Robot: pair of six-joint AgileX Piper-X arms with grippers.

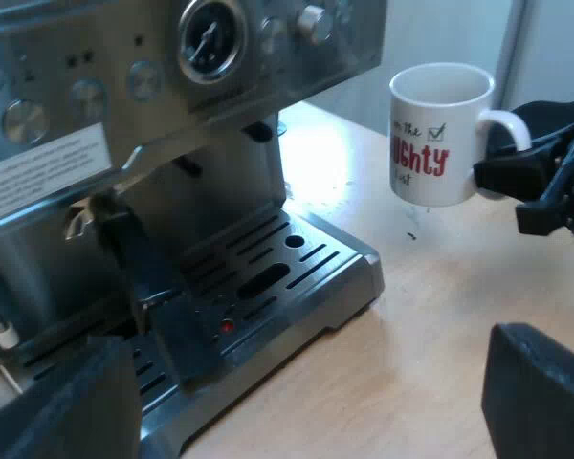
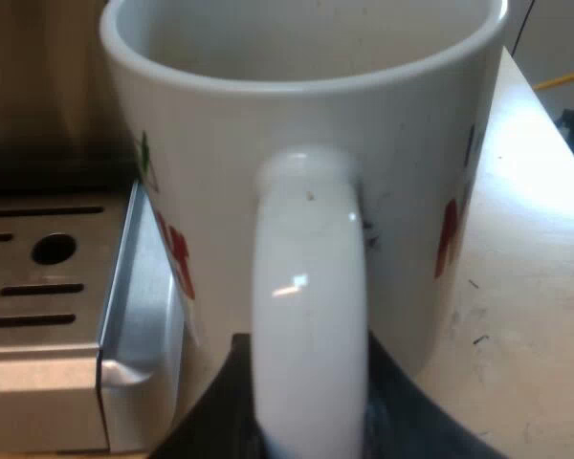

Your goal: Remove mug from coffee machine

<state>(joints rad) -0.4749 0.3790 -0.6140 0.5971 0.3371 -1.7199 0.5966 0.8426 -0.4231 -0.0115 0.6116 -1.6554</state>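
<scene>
My right end effector [image 2: 306, 411] clasps the mug [image 1: 438, 134] by its handle, beside the drip tray [image 1: 297, 263] of the espresso machine [image 1: 124, 86]. My left end effector [image 1: 297, 421] is released.

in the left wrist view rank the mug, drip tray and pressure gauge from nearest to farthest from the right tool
1. mug: gripped by its handle in the right tool.
2. drip tray: at the base of the espresso machine, close beside the mug.
3. pressure gauge: high on the machine's front panel, beyond the tray.
</scene>
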